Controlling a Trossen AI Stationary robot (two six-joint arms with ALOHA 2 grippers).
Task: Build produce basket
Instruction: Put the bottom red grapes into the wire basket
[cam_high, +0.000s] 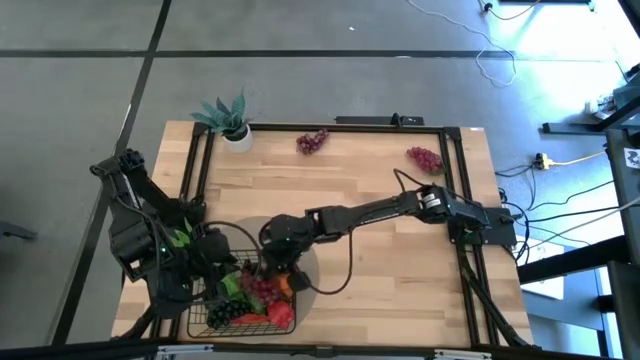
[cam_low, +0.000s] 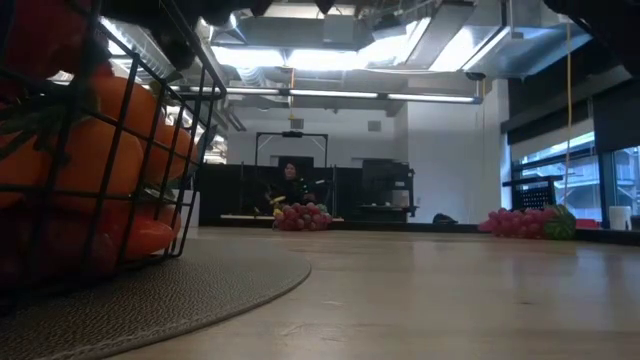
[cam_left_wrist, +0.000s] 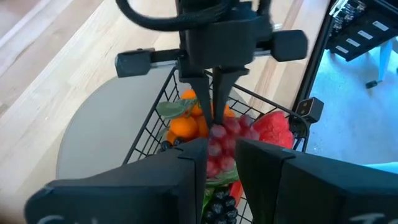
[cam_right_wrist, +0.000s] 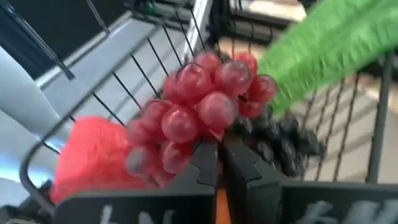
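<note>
The dark wire basket (cam_high: 205, 318) stands on a grey round mat (cam_high: 312, 262) at the table's near left. It holds tangerines (cam_left_wrist: 184, 126), a red pepper (cam_left_wrist: 273, 129), dark grapes (cam_left_wrist: 222, 208) and more. My right gripper (cam_right_wrist: 221, 155) reaches into it from above, shut on a red grape bunch (cam_right_wrist: 199, 102). My left gripper (cam_left_wrist: 222, 152) hovers at the basket's left rim, its fingers a narrow gap apart, with a green bean pod (cam_right_wrist: 323, 53) at them. Two more grape bunches (cam_high: 312, 141) (cam_high: 424, 157) lie near the table's far edge. My right gripper pinches the red grape bunch at its top (cam_right_wrist: 214, 134) between its two fingers, coming from above and slanting down. The bunch hangs below the fingertips inside the basket, over the other produce. My left gripper is part open at the green bean pod (cam_left_wrist: 216, 185); its own fingers hide any contact. One end of the pod (cam_right_wrist: 273, 68) reaches out over the basket.
A potted teal-leaved plant (cam_high: 232, 122) stands at the table's far left corner. Bare wood lies across the table's middle and right. The right arm (cam_high: 380, 212) stretches across the table from the right. In the low view the basket wall (cam_low: 110, 150) fills the left.
</note>
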